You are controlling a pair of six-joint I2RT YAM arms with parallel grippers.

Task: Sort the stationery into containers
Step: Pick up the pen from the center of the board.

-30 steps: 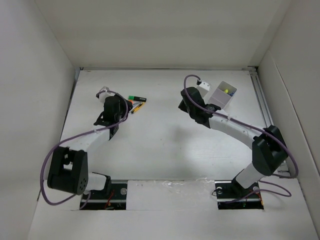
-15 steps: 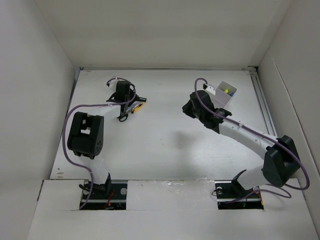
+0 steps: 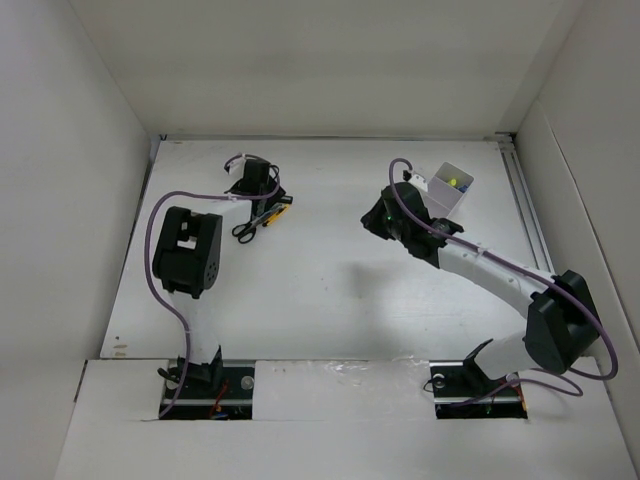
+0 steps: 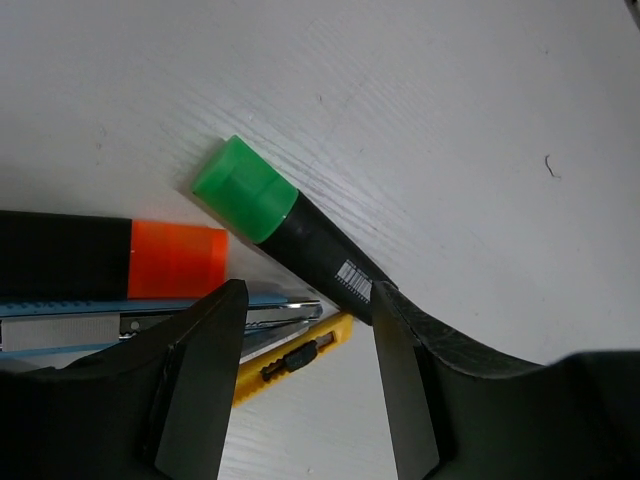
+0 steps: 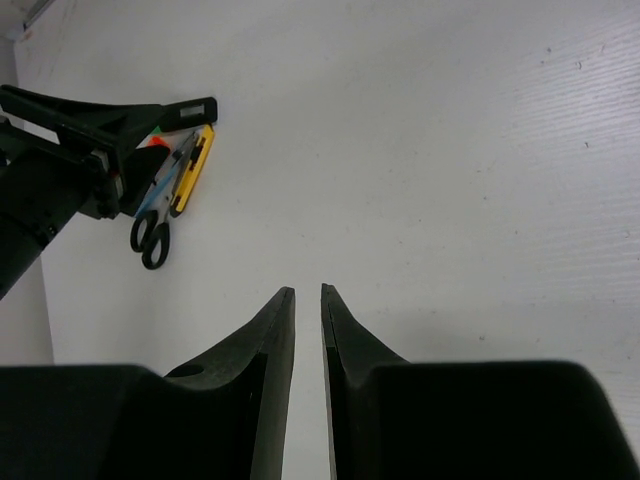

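The stationery lies in a pile at the back left. In the left wrist view I see the black marker with a green end (image 4: 300, 232), the orange-and-black marker (image 4: 120, 262), the bluish box cutter and the yellow box cutter. My left gripper (image 4: 305, 350) is open and low over the pile, its fingers either side of the yellow box cutter's tip and the black marker's body. The small scissors (image 3: 245, 230) lie just in front. My right gripper (image 5: 307, 290) is shut and empty, near the white box (image 3: 447, 190), which holds a small yellow-green item.
White walls close the table at the back and on both sides. A rail (image 3: 525, 195) runs along the right edge. In the right wrist view the left gripper (image 5: 100, 140), the scissors (image 5: 152, 240) and the pile lie at the far left.
My left arm has swung back and reached out, bringing its gripper down onto the pile. My right gripper has moved slightly right and towards the front.
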